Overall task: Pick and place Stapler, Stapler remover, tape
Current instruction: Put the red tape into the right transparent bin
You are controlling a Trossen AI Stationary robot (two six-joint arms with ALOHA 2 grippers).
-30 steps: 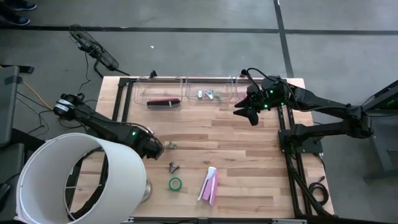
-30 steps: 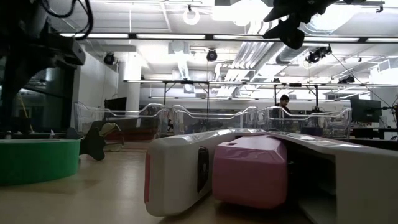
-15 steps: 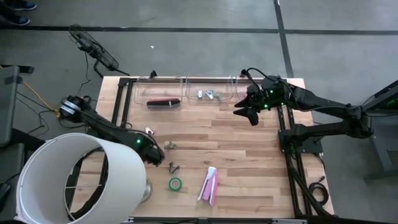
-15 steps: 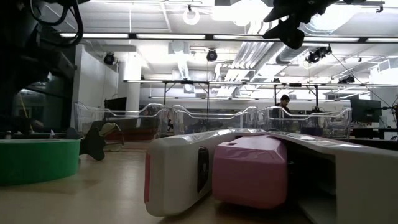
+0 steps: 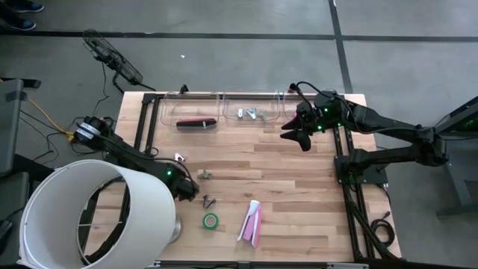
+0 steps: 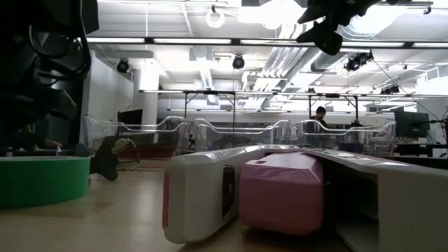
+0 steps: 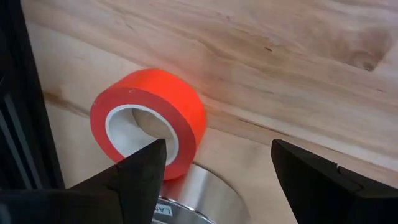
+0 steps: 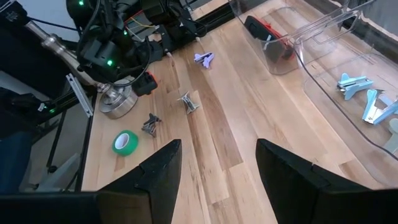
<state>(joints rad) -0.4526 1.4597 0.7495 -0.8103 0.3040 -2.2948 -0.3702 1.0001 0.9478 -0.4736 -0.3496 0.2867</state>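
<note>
The left hand (image 7: 214, 171) is hanging low over the near left part of the wooden surface (image 5: 299, 187), its 2 fingers (image 7: 134, 177) spread wide with a red-orange tape roll (image 7: 149, 127) lying just in front of them, not gripped. The roll is a short, thick ring with a pale inner core, resting tilted against a round metal base (image 7: 196, 196) beside it, which probably explains why the hand is approaching from this side with its fingers set wider than the roll. From above, this roll is hidden under the left arm, next to a large white cylinder (image 5: 93, 213) that is covering the surface's corner. A green tape roll (image 5: 210, 220) is lying flat near the front edge, close to a white and pink stapler (image 5: 252, 221), and 2 small staple removers (image 5: 208, 200) are sitting between the left hand and the stapler. The right hand (image 8: 217, 165) is waiting raised near the far right corner, fingers partly apart and holding nothing, placed beside the clear bins (image 5: 224, 108) that appear to serve as drop-off points. One bin is already holding a dark red stapler (image 5: 196, 123) and the next is holding several pale staple removers (image 5: 252, 113), so sorting by kind seems to be under way. The red-orange roll looks light and rigid, and should be easy to pinch across its width.
</note>
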